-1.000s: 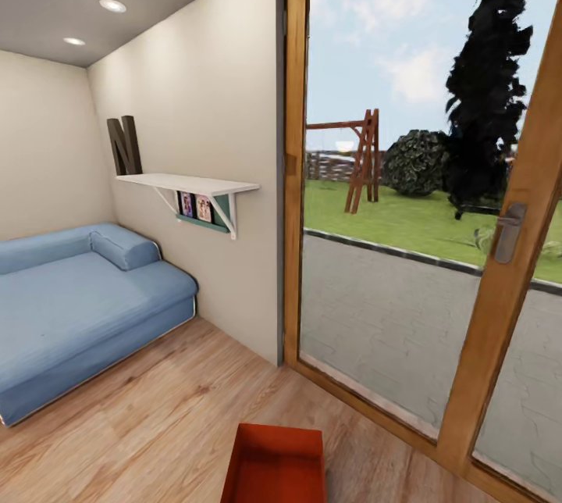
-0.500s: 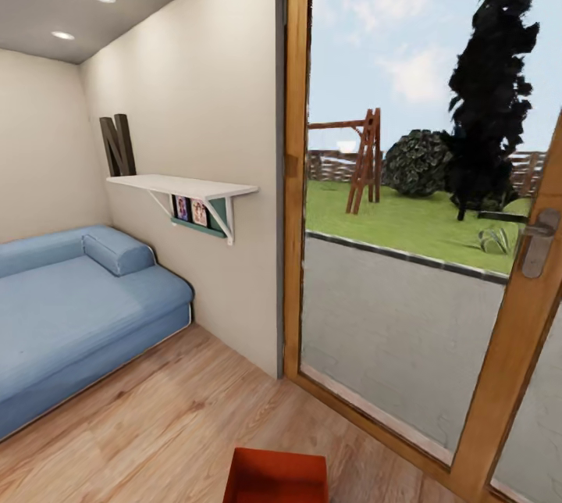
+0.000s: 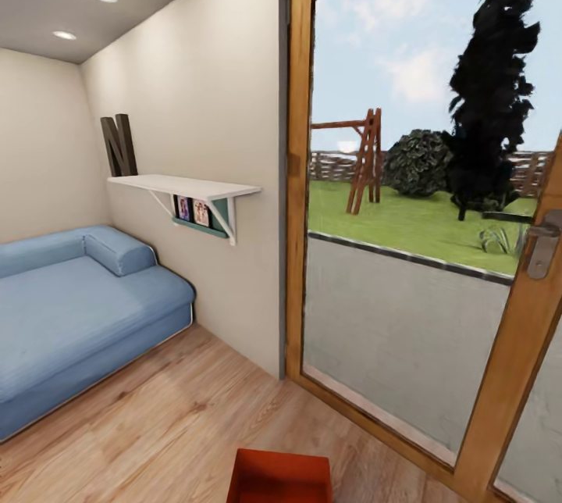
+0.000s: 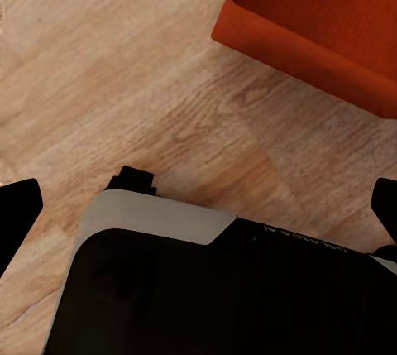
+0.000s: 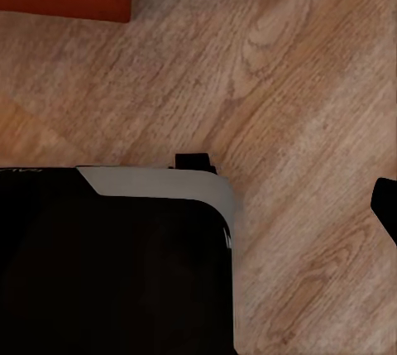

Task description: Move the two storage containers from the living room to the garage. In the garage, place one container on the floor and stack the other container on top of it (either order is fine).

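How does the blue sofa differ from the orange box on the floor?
The blue sofa looks soft and padded, with rounded edges; the orange-red container is a hard-looking bin with straight walls and an open top. The sofa stands against the beige walls in the corner, while the container lies out on the open planks near the glass door. The sofa is far larger. Both rest on the same light wood floor.

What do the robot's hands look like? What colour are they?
The left end effector has two plain black fingertips, smooth and blunt, with no marks or cables to see. The right end effector shows a matching black fingertip. Past them sits the robot's black base with a light grey edge.
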Controlling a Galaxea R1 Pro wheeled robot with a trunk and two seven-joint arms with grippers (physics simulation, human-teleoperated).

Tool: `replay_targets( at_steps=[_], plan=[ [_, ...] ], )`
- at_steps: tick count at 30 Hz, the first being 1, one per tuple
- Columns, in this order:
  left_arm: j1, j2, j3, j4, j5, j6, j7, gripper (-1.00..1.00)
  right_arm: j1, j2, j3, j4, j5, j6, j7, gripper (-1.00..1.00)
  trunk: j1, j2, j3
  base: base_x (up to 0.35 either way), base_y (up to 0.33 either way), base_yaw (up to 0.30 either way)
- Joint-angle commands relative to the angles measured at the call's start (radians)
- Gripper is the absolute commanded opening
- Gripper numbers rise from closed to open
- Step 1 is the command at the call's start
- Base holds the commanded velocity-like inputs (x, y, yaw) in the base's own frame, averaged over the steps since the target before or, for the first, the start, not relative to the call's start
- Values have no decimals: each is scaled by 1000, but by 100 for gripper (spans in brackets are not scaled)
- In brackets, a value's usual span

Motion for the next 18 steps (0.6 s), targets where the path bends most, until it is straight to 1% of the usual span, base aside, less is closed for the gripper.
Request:
replay_targets(
  at_steps=[1, 5, 7, 13, 16, 18],
  plan=[
    [-1, 0, -9, 0, 8, -3, 3, 100, -1, 0, 9, 3, -10, -6, -2, 100, 0, -1, -1, 0, 192, 0],
    [-1, 0, -9, 0, 8, -3, 3, 100, -1, 1, 9, 3, -10, -6, -2, 100, 0, -1, -1, 0, 250, 0],
    [-1, 0, -9, 0, 8, -3, 3, 100, -1, 1, 9, 3, -10, -6, -2, 100, 0, -1, -1, 0, 134, 0],
    [-1, 0, -9, 0, 8, -3, 3, 100, -1, 0, 8, 3, -9, -6, -3, 100, 0, -1, -1, 0, 34, -2],
    [-1, 0, -9, 0, 8, -3, 3, 100, -1, 0, 9, 3, -8, -6, -1, 100, 0, -1, -1, 0, 3, -107],
    [-1, 0, -9, 0, 8, -3, 3, 100, -1, 0, 9, 3, -8, -6, 0, 100, 0, -1, -1, 0, 0, -224]
  ],
)
